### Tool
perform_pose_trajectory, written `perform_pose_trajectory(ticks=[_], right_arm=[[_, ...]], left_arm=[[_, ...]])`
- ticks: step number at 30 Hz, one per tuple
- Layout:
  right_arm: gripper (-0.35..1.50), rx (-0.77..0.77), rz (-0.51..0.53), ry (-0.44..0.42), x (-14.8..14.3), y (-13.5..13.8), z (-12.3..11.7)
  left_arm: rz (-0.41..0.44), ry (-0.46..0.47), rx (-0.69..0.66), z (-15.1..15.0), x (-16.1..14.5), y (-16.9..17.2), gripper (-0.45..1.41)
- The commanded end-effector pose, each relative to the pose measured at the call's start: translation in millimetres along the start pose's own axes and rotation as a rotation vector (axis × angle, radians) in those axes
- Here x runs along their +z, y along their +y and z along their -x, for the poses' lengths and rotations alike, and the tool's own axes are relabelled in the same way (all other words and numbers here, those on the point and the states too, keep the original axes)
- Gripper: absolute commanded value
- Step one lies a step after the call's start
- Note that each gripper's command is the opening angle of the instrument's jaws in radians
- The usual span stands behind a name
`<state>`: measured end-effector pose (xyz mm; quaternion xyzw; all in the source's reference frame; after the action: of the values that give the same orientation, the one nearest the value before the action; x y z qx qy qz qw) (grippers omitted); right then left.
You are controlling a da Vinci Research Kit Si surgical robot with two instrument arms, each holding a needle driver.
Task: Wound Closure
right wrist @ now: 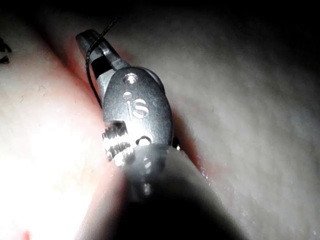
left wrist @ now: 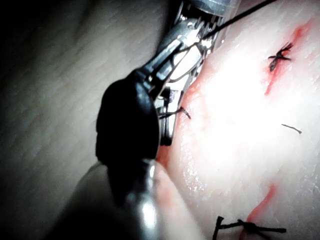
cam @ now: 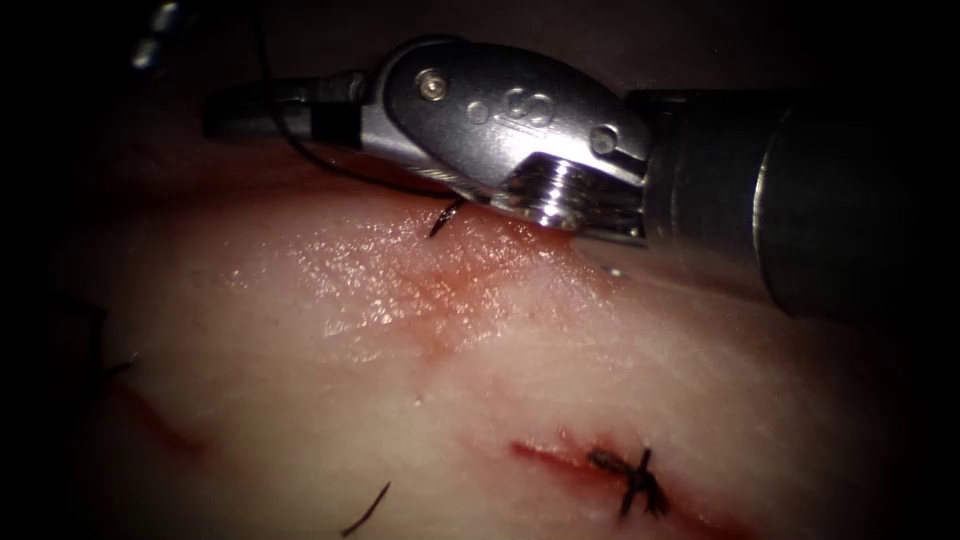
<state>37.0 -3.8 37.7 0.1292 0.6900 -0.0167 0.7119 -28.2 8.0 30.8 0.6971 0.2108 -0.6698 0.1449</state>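
- Nearest the endoscope, we observed the right arm's shaft [cam: 800, 200] entering from the right and crossing above the far part of the tissue [cam: 500, 380].
- We found the right end effector [cam: 255, 108] at the far left of that tool, with its jaws together and the thread [cam: 350, 172] lying across them.
- From the jaws, the thread curved down and to the right, then passed under the tool's metal wrist.
- In the right wrist view, the thread [right wrist: 91, 75] crossed the right end effector [right wrist: 92, 45] near its tip and hung down beside the wrist.
- We noted a short thread end [cam: 445, 215] standing out of the tissue just beside the wrist, at the far end of the cut [cam: 440, 300].
- Red fluid [cam: 470, 285] stained the tissue along that part of the cut.
- Nearer the endoscope and to the right, a knotted stitch [cam: 632, 478] sat across a red stretch of the cut.
- A loose cut end of thread [cam: 366, 508] lay on the tissue to the left of that stitch, well apart from it.
- In the left wrist view, the thread [left wrist: 240, 12] ran close past the left end effector [left wrist: 182, 47]; we could not tell its state or whether it held anything.
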Motion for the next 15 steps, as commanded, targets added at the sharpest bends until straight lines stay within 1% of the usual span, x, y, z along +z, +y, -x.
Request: perform_pose_trajectory(ticks=[1,5,10,11,15], right_arm=[[-0.35,-0.001,-0.014,0.008,0.5,0.1,0.0],[-0.35,0.01,-0.035,0.032,0.2,-0.4,0.2],[-0.35,0.021,-0.053,0.067,-0.2,-1.2,0.5],[-0.35,0.029,-0.058,0.08,-0.4,-1.6,0.6],[-0.35,0.051,-0.074,0.108,-0.6,-2.0,0.8]], left_arm=[[-0.025,-0.023,-0.001,1.2,0.0,-0.9,-0.45],[-0.084,-0.046,-0.013,3.4,-1.0,-1.9,-0.45],[-0.118,-0.075,-0.02,6.3,-1.8,-2.8,-0.45],[-0.136,-0.084,-0.021,7.4,-2.1,-3.2,-0.45],[-0.15,-0.062,-0.017,9.3,-2.0,-4.2,-0.45]])
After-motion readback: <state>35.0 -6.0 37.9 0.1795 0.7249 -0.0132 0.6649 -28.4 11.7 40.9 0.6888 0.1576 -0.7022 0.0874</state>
